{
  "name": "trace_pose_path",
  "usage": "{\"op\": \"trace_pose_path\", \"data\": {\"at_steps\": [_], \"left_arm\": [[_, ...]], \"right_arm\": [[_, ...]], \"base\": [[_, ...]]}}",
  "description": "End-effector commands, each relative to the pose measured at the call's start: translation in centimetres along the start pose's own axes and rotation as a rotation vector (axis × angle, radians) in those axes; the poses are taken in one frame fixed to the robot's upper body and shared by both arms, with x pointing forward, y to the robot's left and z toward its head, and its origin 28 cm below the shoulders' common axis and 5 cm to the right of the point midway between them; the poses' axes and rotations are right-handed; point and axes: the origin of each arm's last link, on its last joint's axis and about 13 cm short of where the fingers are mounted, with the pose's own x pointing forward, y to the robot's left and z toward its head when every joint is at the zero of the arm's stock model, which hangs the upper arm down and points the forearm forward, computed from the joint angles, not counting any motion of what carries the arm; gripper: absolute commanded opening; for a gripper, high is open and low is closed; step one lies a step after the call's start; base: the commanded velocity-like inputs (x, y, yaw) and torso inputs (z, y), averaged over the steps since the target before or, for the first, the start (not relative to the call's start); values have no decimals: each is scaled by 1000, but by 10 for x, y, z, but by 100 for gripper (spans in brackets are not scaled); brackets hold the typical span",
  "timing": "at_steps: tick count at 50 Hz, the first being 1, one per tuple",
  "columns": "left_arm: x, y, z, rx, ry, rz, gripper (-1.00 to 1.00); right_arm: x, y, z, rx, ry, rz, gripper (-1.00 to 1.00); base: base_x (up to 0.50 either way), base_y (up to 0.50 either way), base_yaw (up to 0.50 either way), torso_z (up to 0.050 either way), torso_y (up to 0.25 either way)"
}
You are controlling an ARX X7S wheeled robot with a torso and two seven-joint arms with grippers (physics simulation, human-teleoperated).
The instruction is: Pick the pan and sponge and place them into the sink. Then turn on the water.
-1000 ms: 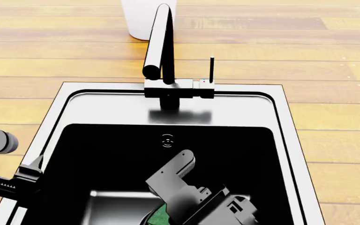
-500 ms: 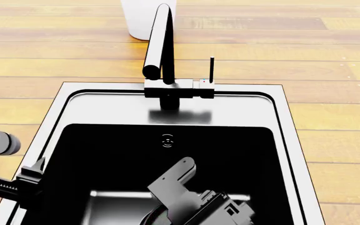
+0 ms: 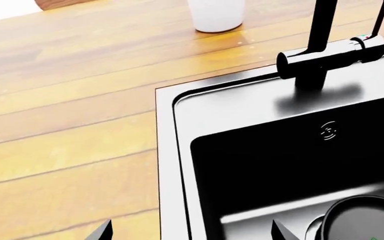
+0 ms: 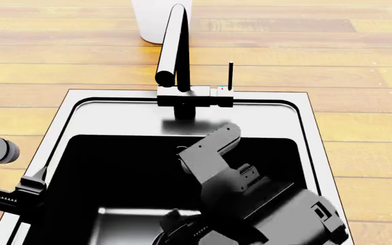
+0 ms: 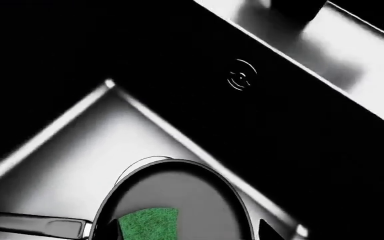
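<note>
The black pan (image 5: 192,195) lies on the floor of the steel sink (image 4: 128,115), and the green sponge (image 5: 148,225) lies inside it. My right gripper (image 5: 192,235) hangs open and empty above the pan and sponge. In the head view the right arm (image 4: 250,199) fills the basin and hides most of the pan (image 4: 172,236). My left gripper (image 4: 36,196) is open and empty over the sink's left rim (image 3: 178,150). The pan's rim shows in the left wrist view (image 3: 372,220). The faucet (image 4: 172,46) and its thin lever (image 4: 230,76) stand at the back rim.
A white cup (image 4: 158,20) stands on the wooden counter (image 4: 359,61) behind the faucet. The overflow hole (image 5: 241,80) is in the sink's back wall. The faucet spout reaches over the back of the basin, just above my right arm.
My right arm has risen out of the basin's bottom and swung toward the faucet. The sponge stays behind in the pan. The left arm has barely moved.
</note>
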Motion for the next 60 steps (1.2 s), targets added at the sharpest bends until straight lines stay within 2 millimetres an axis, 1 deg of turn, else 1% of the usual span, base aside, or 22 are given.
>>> {"op": "trace_pose_path", "data": {"at_steps": [1,2,4,8,12,18,20,21,22,23,25,27,30,32,40,42,45,46,49,51,54,60], "left_arm": [[-3,2,0,-1,5,3,100],[-1,0,2,-2,3,-2,100],[-1,0,3,-1,2,1,100],[1,-2,3,-2,2,-5,100],[-2,0,1,-5,1,-3,100],[1,-3,-1,-11,0,-8,100],[1,-1,-2,-11,4,-6,100],[2,-2,-1,-10,3,-4,100],[1,-2,-2,-13,-1,-1,100],[2,-3,-1,-13,-2,-1,100],[0,-3,-2,-13,0,-1,100],[0,-2,-1,-13,0,0,100],[0,-2,1,-9,-1,2,100],[-6,3,-1,-8,-1,6,100],[-2,1,0,-11,-15,40,100],[-5,2,0,-25,-16,21,100],[0,1,1,-35,-16,33,100],[-1,2,0,11,-29,32,100],[-1,2,-1,-19,-22,33,100],[-4,5,-2,-22,-19,40,100],[-1,1,0,-24,-21,40,100],[-2,3,0,-44,-21,54,100]], "right_arm": [[-32,-5,8,59,-178,-41,100],[-33,-8,7,62,-174,-78,100],[-39,-10,9,75,-202,-61,100],[-47,-16,11,87,-288,-119,100],[-41,-19,10,124,-371,-183,100],[-38,-12,-2,149,-424,-197,100],[-39,-14,-1,181,-507,-252,100],[-39,-14,-1,189,-515,-250,100],[-38,-16,0,179,-531,-295,100],[-37,-16,0,225,-537,-283,100],[-34,-16,0,177,-574,-332,100],[-29,-16,-1,234,-557,-326,100],[-28,-17,3,250,-626,-372,100],[-26,-20,8,261,-647,-395,100],[-12,-27,22,290,-648,-413,100],[-9,-29,26,281,-650,-415,100],[-3,-32,30,303,-627,-411,100],[0,-33,31,305,-591,-417,100],[2,-34,34,311,-592,-398,100],[5,-36,36,312,-588,-392,100],[10,-41,41,319,-586,-384,100],[16,-52,46,318,-591,-400,100]], "base": [[0,0,0,0,0],[0,0,0,0,0],[0,0,0,0,0],[0,0,0,0,0],[0,0,0,0,0],[0,0,0,0,0],[0,0,0,0,0],[0,0,0,0,0],[0,0,0,0,0],[0,0,0,0,0],[0,0,0,0,0],[0,0,0,0,0],[0,0,0,0,0],[0,0,0,0,0],[0,0,0,0,0],[0,0,0,0,0],[0,0,0,0,0],[0,0,0,0,0],[0,0,0,0,0],[0,0,0,0,0],[0,0,0,0,0],[0,0,0,0,0]]}}
